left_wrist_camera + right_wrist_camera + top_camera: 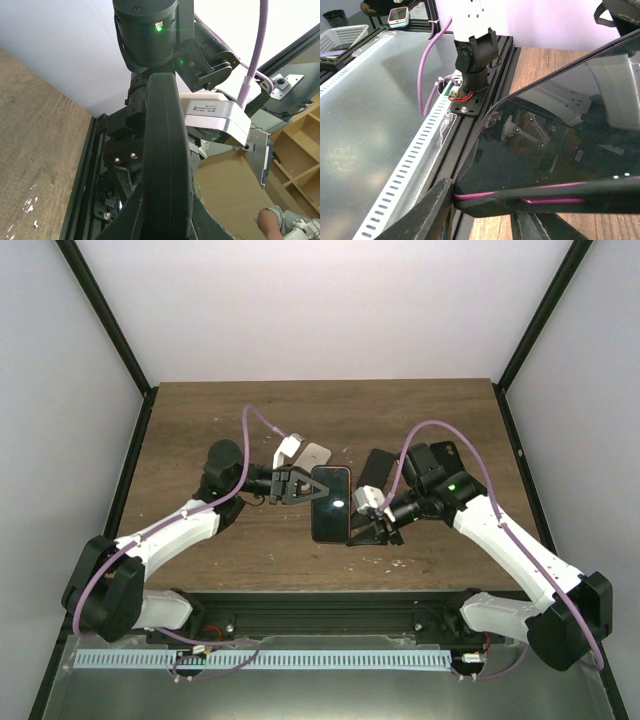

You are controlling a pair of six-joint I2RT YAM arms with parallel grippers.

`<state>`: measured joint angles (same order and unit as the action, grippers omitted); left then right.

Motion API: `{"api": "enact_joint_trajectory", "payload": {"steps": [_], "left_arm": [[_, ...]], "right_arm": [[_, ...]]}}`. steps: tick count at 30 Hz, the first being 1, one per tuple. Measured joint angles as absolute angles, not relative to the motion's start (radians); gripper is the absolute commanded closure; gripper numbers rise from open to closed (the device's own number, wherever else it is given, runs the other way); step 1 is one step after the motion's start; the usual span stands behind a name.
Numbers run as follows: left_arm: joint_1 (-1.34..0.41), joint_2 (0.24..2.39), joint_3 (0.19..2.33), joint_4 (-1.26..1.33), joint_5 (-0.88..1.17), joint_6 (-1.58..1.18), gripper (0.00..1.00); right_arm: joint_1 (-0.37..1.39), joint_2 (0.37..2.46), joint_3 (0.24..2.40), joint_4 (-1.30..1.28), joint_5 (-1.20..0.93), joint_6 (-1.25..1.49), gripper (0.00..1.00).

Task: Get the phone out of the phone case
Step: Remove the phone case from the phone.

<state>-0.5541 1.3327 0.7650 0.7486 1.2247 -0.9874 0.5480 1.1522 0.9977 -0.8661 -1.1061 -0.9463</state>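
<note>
We see the glossy flat phone (pixel 330 502) over the wood-grain tabletop (pixel 200 420), left hand (pixel 308 487) clenched on its left edge. Right hand (pixel 356 534) is partly open at the matte, pink-lined phone case (pixel 570 190) rim.

phone (pixel 555 150): cut off at right edge | left pincer (pixel 167 222): fingers cropped at bottom edge
</note>
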Motion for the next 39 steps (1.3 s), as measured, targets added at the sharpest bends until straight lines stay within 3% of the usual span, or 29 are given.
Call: {"api": "enact_joint_trajectory", "payload": {"steps": [23,39], "left_arm": [[-0.542,1.334,0.765,0.739,1.240,-1.034,1.00],[-0.515,1.334,0.749,0.762,1.179,-1.013,1.00]], "right_arm": [[0.559,1.176,0.950,-0.756,-1.076,-0.932,0.66],[0.450,1.369,0.947,-0.703,-1.253,-0.736,0.66]]}}
